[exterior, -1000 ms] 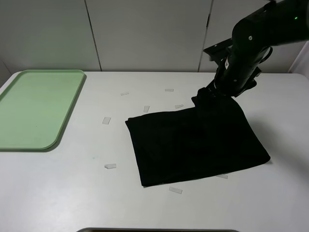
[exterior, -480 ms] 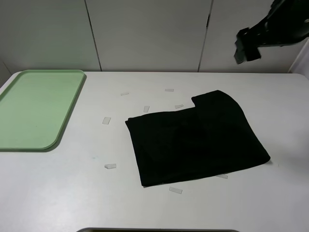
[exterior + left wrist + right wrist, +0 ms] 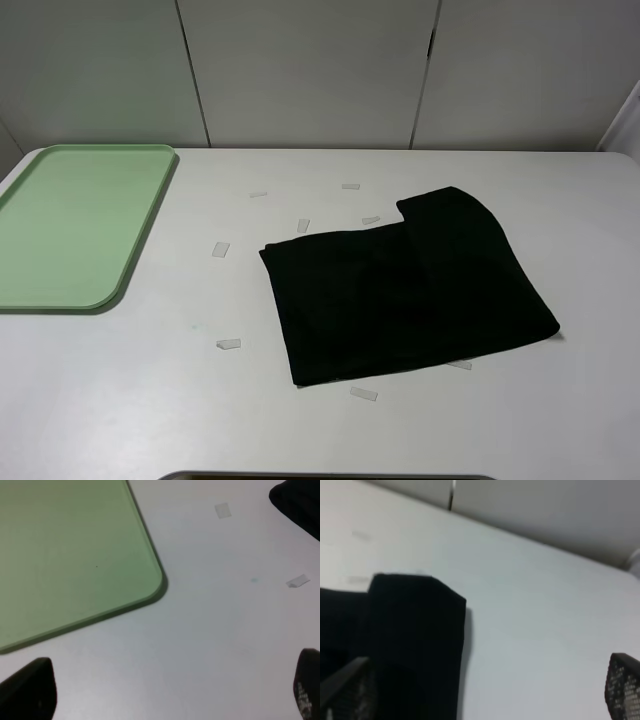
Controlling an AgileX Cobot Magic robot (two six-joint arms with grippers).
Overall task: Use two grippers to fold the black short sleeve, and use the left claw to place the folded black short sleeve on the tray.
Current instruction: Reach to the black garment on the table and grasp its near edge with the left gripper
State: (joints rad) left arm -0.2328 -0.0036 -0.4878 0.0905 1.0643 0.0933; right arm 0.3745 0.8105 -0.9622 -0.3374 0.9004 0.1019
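Note:
The black short sleeve [image 3: 400, 290] lies flat on the white table right of centre, folded into a rough rectangle with a narrower flap at its far right corner. The pale green tray [image 3: 70, 225] sits empty at the far left. Neither arm shows in the exterior view. In the left wrist view my left gripper [image 3: 167, 700] hangs open above bare table beside the tray's [image 3: 65, 555] rounded corner, a shirt edge [image 3: 300, 500] far off. In the right wrist view my right gripper [image 3: 485, 690] is open and empty above the table, over the shirt's flap [image 3: 415, 630].
Several small clear tape scraps lie around the shirt, such as one [image 3: 221, 249] to its left, one [image 3: 229, 344] nearer the front and one [image 3: 364, 394] at its front edge. A grey panelled wall [image 3: 300, 70] backs the table.
The right arm rose from the shirt's far right corner and drew back up and right, out of the exterior view. The shirt has stayed as it lay.

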